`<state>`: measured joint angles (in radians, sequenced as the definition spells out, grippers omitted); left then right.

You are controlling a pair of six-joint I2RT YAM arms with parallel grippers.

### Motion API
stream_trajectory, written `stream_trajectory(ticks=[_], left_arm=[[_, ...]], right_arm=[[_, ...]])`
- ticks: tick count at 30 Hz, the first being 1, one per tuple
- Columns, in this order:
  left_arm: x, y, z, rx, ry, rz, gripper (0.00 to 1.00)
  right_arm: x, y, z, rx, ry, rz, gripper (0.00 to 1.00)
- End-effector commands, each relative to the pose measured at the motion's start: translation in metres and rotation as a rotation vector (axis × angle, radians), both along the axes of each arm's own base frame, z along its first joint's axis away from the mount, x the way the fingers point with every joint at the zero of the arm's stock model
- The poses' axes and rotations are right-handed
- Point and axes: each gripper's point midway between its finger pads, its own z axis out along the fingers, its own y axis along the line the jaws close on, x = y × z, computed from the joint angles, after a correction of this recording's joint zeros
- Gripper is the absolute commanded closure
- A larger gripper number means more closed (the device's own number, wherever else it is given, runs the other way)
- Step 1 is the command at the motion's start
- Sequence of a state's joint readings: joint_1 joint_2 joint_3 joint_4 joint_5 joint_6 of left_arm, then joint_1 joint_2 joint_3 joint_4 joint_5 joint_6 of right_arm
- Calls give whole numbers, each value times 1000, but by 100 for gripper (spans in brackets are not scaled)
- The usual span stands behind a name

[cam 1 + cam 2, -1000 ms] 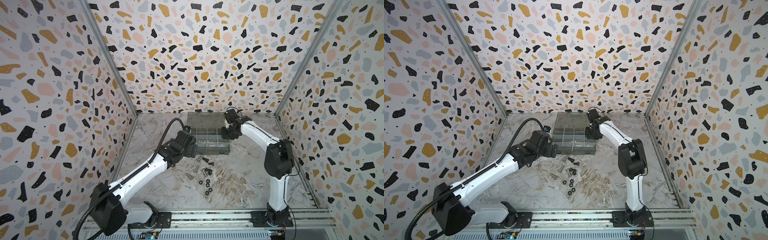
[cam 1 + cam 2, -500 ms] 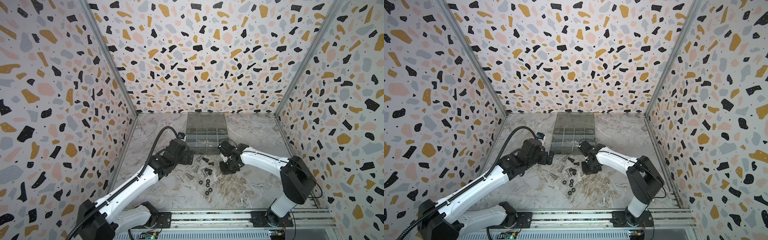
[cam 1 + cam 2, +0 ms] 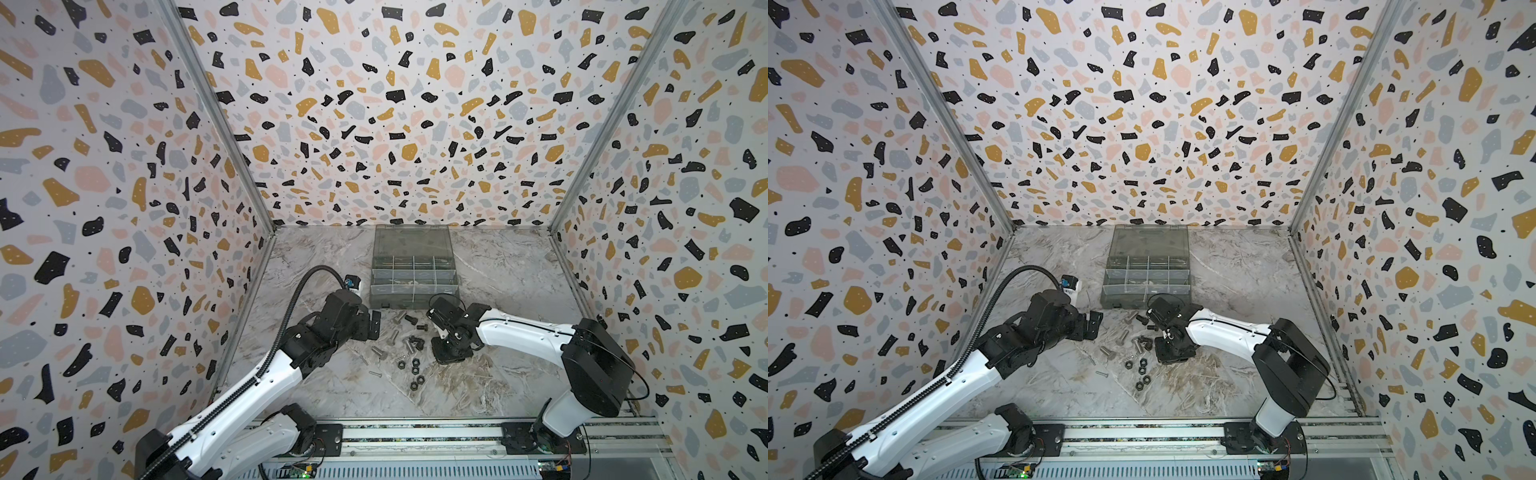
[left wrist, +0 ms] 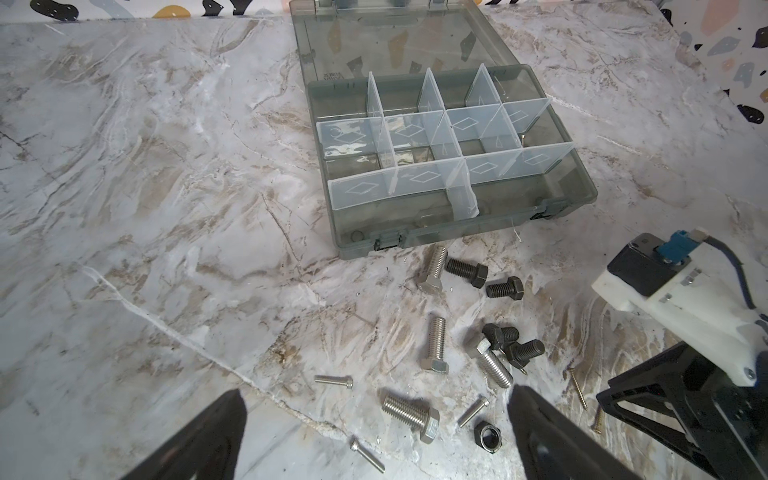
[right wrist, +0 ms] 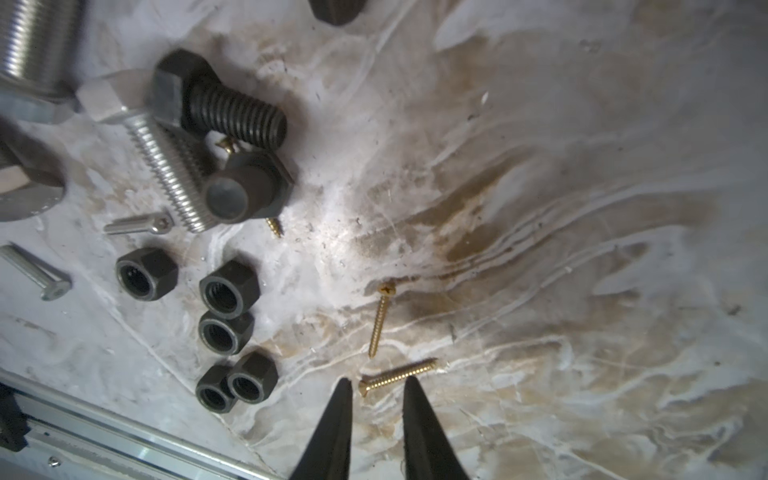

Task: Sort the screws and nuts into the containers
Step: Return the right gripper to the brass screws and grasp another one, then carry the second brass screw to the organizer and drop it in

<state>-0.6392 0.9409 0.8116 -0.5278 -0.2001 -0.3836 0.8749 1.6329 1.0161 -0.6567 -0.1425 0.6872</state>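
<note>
In both top views, threaded silver and black hex-head screws (image 3: 411, 343) and ring-like black nuts (image 3: 414, 363) litter the veined marble table (image 3: 498, 270) at lower centre, below the smoky translucent containers (image 3: 411, 299). The left gripper (image 4: 376, 392) gapes wide; the right gripper (image 5: 377, 381), narrowly parted, holds nothing.

Left arm (image 3: 266, 384): white links, black joint housings noted. Black ribbed conduit (image 3: 316, 268) run along its white link. Right arm (image 3: 519, 332): same white shell, bulky black elbow housing (image 3: 598, 365), thin black cable (image 3: 443, 294) looped by wrist. Wrist module (image 4: 665, 286) on right arm: white casing, black block, blue connector (image 4: 677, 249), small silver screws seen. Fingers (image 5: 332, 432) of right gripper (image 5: 377, 380): black, tapered to points. Black base mounts bolted on aluminium rail (image 3: 415, 434) at near edge.
</note>
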Motion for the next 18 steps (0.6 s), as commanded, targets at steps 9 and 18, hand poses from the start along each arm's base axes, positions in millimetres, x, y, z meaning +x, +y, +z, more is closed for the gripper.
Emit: stream_trajectory(ticks=[9, 18], left_arm=[[-11, 16, 0, -8, -7, 48, 0], [-13, 18, 0, -12, -10, 55, 0]], right_arm=[[10, 4, -13, -47, -20, 5, 76], [14, 6, -27, -82, -13, 34, 78]])
